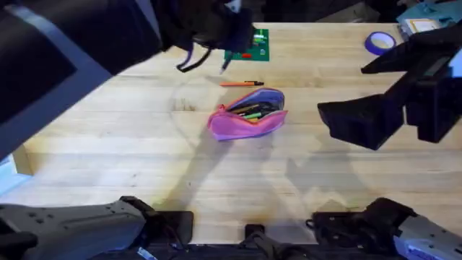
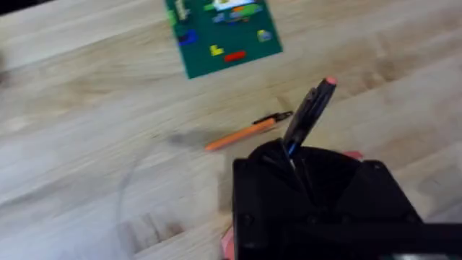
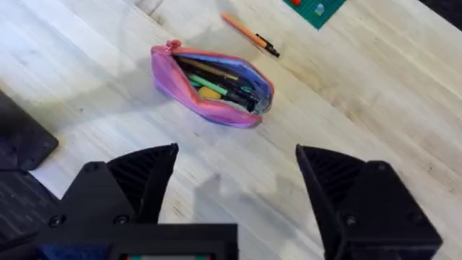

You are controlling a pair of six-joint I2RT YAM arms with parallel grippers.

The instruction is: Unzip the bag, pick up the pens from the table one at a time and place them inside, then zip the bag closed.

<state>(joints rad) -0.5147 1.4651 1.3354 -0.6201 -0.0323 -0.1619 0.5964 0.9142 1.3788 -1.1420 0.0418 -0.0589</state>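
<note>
The left end effector (image 2: 299, 155) is closed on a dark pen (image 2: 309, 112) with a pinkish tip, held raised over the tabletop (image 1: 108, 144) on the far side of the bag (image 1: 247, 114). The right end effector (image 3: 234, 184) is spread wide and holds nothing, hanging off to the bag's right. The pink bag lies unzipped in the middle of the tabletop, its lilac mouth gaping, with several pens (image 3: 216, 81) already inside. One orange pen (image 1: 242, 84) with a black end lies loose on the wood just beyond the bag, between it and the green board (image 1: 251, 45). The filling step looks nearly done: the held pen needs carrying over the opening and releasing, then the orange one fetched before zipping.
</note>
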